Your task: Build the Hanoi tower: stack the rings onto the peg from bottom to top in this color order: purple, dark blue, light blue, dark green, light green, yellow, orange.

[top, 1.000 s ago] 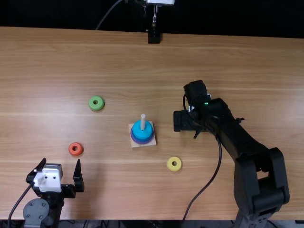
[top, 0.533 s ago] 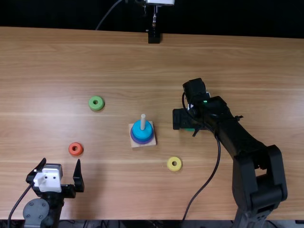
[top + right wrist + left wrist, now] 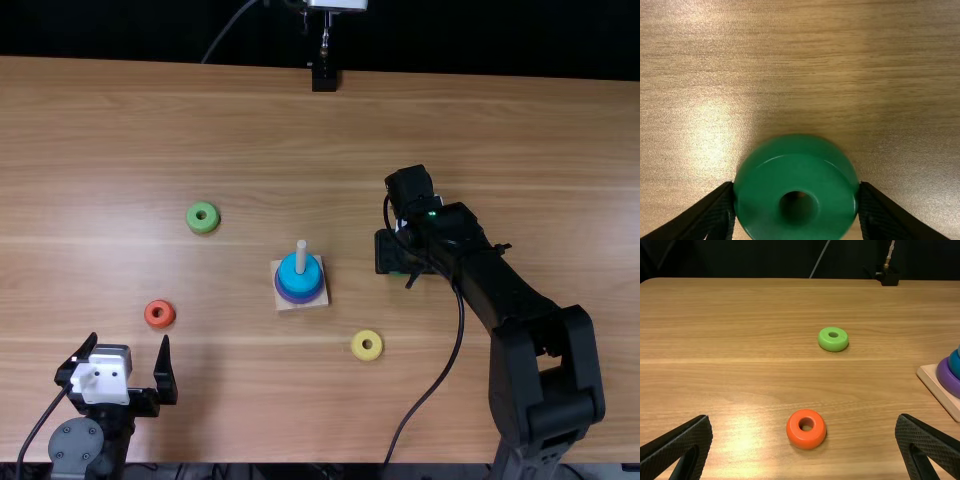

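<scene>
My right gripper (image 3: 400, 255) clasps the dark green ring (image 3: 765, 200) over the light brown wooden table (image 3: 520, 150), on the right-hand side of the workspace. The right wrist view puts the ring squarely between the two flat black fingers, one pressed to each side of its rounded wall, its center hole facing my camera. In the top view, a sliver of green peeks out beneath the gripper. Whether the ring touches the tabletop, I cannot tell.

To the left of that grip, the wooden peg (image 3: 301, 257) rises from its square base (image 3: 318, 301), carrying the purple ring (image 3: 949, 379) at the bottom, the dark blue ring (image 3: 954, 365) above it and the light blue ring (image 3: 288, 270) on top.

The yellow ring (image 3: 367, 355) lies flat between the peg and my right arm, toward the table's near edge. Across the peg, on the left side, the light green ring (image 3: 203, 228) lies flat, farther from me than the orange ring (image 3: 162, 323).

My left gripper (image 3: 129, 342) hangs near the table's near left corner, its fingers spread wide around nothing, the orange ring just beyond the fingertips and apart from both.
</scene>
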Controlling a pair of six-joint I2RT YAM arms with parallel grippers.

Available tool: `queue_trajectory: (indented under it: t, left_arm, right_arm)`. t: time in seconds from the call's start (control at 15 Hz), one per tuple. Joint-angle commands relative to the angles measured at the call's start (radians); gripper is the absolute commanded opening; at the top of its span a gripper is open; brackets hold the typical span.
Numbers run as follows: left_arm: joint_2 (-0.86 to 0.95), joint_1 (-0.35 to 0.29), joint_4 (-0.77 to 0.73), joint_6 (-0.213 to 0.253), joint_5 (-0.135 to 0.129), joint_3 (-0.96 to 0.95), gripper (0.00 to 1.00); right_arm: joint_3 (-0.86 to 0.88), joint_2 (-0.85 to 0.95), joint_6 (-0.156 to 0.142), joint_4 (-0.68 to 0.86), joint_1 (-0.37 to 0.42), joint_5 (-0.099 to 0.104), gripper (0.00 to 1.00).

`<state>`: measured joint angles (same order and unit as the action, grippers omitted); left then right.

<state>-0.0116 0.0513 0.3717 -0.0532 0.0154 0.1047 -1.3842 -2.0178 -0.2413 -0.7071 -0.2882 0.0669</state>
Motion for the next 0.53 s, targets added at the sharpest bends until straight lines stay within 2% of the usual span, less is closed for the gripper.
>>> queue_trajectory:
  t: [0.0, 0.2, 0.33, 0.4, 0.47]
  left_arm:
    - [0.012, -0.007, 0.079, 0.007, -0.004, -0.105, 1.00]
    - [0.012, -0.007, 0.079, 0.005, -0.004, -0.105, 1.00]
    - [0.012, -0.007, 0.079, 0.007, -0.004, -0.105, 1.00]
    - [0.012, -0.007, 0.079, 0.007, -0.004, -0.105, 1.00]
    - [0.012, -0.007, 0.079, 0.007, -0.004, -0.105, 1.00]
  right_arm:
    - [-0.021, -0.019, -0.013, -0.003, -0.026, 0.003, 0.00]
    - [-0.078, 0.007, -0.009, -0.025, -0.048, 0.001, 0.00]
    - [-0.134, 0.079, -0.005, -0.113, -0.077, -0.004, 0.00]
    - [-0.162, 0.090, -0.005, -0.163, -0.092, -0.028, 0.00]
    - [-0.196, 0.096, -0.004, -0.216, -0.103, -0.069, 0.00]
